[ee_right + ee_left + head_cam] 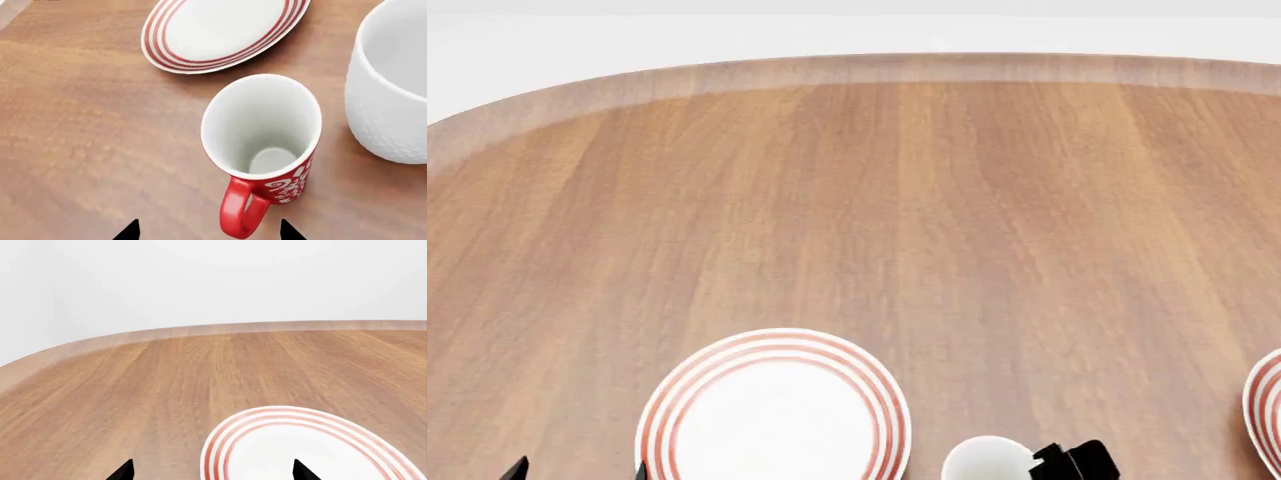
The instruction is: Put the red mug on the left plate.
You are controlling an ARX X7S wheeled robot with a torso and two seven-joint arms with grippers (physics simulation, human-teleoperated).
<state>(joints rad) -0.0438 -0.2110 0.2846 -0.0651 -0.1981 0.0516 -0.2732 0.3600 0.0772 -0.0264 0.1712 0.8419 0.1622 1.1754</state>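
Red mug (261,145) sits at the lower centre of my right wrist frame, upright on the wooden table (80,125), white inside showing, its loop handle (239,210) turned toward the bottom edge and lying between my two dark fingertips (128,231). My right gripper (208,231) stands wide, holding nothing; the tips straddle the handle without touching it as far as I can see. Low in the left wrist frame, my left gripper (210,471) is likewise spread and empty, with the left plate (300,450) just ahead of it.

Outward from the mug, a larger white mug (390,85) stands just beside it at the right of the frame, and the left plate's ringed rim sits at the upper centre, near but apart from the mug. In the head frame the larger white mug shows only as a white rim at the bottom centre, with the right arm beside it and the plate at the lower left. A second ringed plate (1268,415) peeks in at the right edge.

What worries me: the mug is tall and slim, so closing on the handle alone could twist or tip it, and a tilted lift could knock the white mug next to it. An off-centre release on the plate could leave it rocking on the raised rim.

Its long axis runs vertical, mouth up.
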